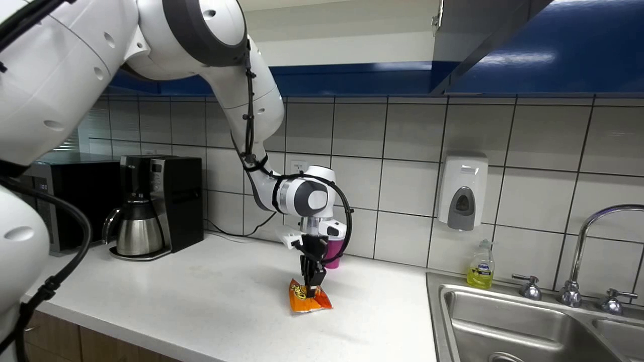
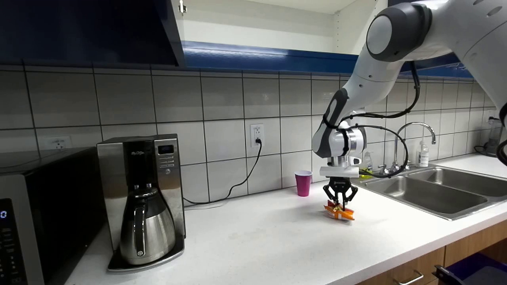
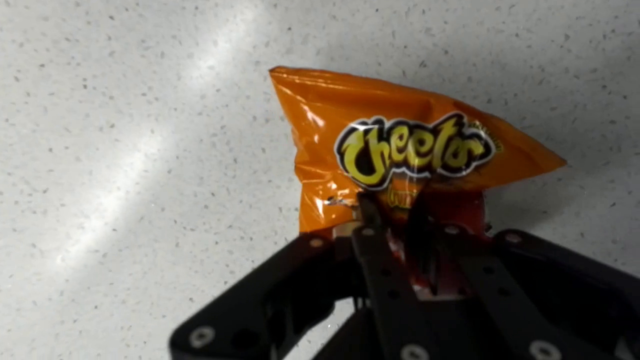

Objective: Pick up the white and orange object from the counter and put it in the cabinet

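An orange Cheetos bag lies on the white counter. It also shows in an exterior view and in the wrist view. My gripper points straight down over the bag, also seen in an exterior view. In the wrist view, the fingers are close together with bag film bunched between them. The bag is creased at the pinch, and its lower part is hidden behind the fingers. The upper cabinet has a blue frame and white inside, and stands open above the counter.
A magenta cup stands by the tiled wall, behind the gripper. A coffee maker and a microwave stand at one end. A sink with a faucet is at the other. An open cabinet door sticks out overhead.
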Action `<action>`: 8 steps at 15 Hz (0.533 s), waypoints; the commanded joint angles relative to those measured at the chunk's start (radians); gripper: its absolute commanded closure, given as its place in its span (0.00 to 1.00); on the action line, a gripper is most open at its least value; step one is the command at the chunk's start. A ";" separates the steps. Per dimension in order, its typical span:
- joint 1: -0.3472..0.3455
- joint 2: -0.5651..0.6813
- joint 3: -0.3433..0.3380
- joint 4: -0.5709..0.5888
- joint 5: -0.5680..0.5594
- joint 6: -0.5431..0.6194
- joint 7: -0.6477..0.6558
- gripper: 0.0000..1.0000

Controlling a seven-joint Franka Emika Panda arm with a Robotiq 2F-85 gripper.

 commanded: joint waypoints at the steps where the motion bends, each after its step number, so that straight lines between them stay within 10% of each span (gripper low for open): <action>1: 0.010 0.010 -0.004 0.024 0.008 -0.014 0.017 1.00; 8: 0.020 0.006 -0.004 0.033 -0.008 -0.027 0.003 1.00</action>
